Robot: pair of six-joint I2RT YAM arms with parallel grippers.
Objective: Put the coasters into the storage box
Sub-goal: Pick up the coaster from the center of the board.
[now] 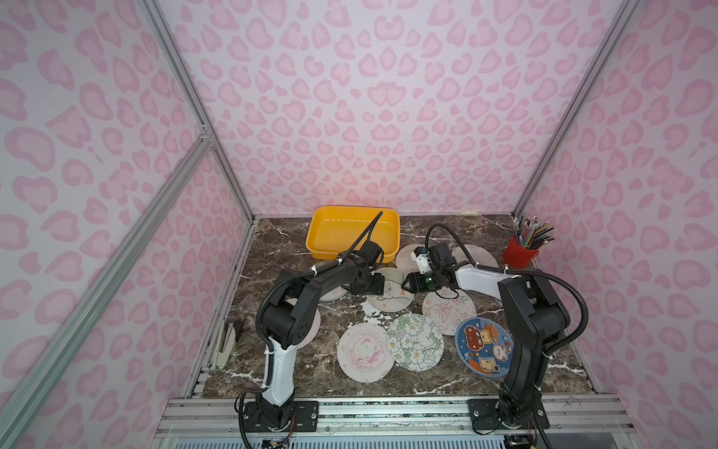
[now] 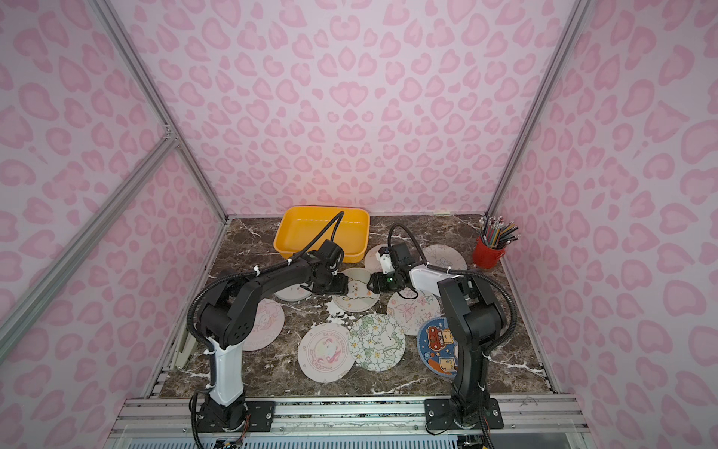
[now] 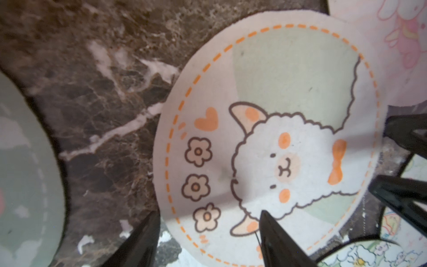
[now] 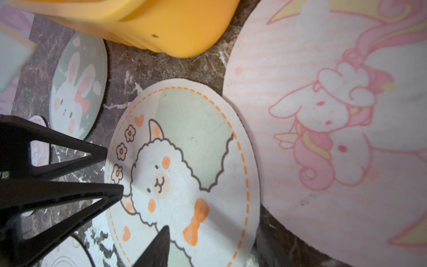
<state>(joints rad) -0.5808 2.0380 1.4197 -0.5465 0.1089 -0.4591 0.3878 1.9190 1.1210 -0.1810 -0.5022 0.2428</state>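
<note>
The sheep coaster lies flat on the table between the two arms, and both come at it from opposite sides. The left gripper is at the edge on its own arm's side and the right gripper at the opposite edge. The disc is round (so there is no long axis to line up with, only the thin rim to catch).

In the left wrist view the left gripper's fingers stand part open and straddle that rim. One tip is over the printed face and the other over bare table just outside it. Nothing is clamped yet.

The right gripper's fingers show across the coaster in the same view, also apart, with their tips at the far rim. I cannot tell whether they touch it, and they hold nothing that I can see.

The box sits empty toward the back wall, just beyond the sheep coaster and nearer the left arm, so that arm looks better placed for the carry. The unicorn coaster lies right against the sheep one, though I cannot tell whether they overlap. The remaining coasters are spread over the table, mostly toward the front.
</note>
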